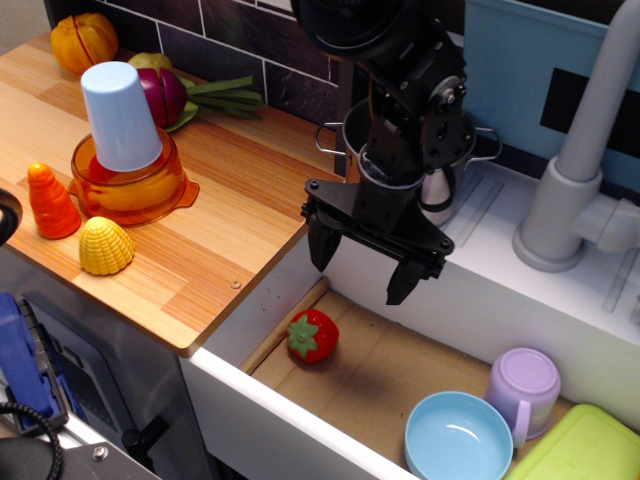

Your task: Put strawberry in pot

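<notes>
The strawberry (311,335), glossy red with a green cap, lies on the brown floor of the sink basin, near its left wall. My gripper (362,270) hangs above it and slightly to the right, fingers spread wide and empty. The pot (440,185), shiny steel with wire loop handles, stands on the white ledge behind the gripper; the arm hides most of it.
A light blue bowl (458,436), a purple cup (524,388) and a green lid (580,448) lie in the basin's right part. The wooden counter (230,215) holds an orange bowl with a blue cup (122,118), a carrot (50,200) and corn (105,246). A grey faucet (580,170) stands at right.
</notes>
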`<action>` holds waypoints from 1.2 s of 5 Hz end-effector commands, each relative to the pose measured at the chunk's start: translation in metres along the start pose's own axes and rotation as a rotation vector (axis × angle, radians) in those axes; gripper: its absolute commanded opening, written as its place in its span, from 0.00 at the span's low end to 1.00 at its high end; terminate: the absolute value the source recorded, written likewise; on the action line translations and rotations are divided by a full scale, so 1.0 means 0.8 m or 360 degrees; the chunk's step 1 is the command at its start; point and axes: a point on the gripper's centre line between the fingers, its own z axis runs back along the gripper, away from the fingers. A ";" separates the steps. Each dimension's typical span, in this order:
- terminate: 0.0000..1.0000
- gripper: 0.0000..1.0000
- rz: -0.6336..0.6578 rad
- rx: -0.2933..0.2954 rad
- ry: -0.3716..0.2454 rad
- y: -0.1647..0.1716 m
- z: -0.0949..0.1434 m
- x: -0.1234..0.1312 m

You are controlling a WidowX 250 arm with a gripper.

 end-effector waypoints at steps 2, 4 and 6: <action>0.00 1.00 -0.0123 0.0128 -0.0035 -0.006 -0.007 -0.001; 0.00 1.00 -0.0189 0.0156 -0.0103 -0.005 -0.032 -0.001; 0.00 1.00 -0.0225 0.0115 -0.0144 0.001 -0.056 -0.005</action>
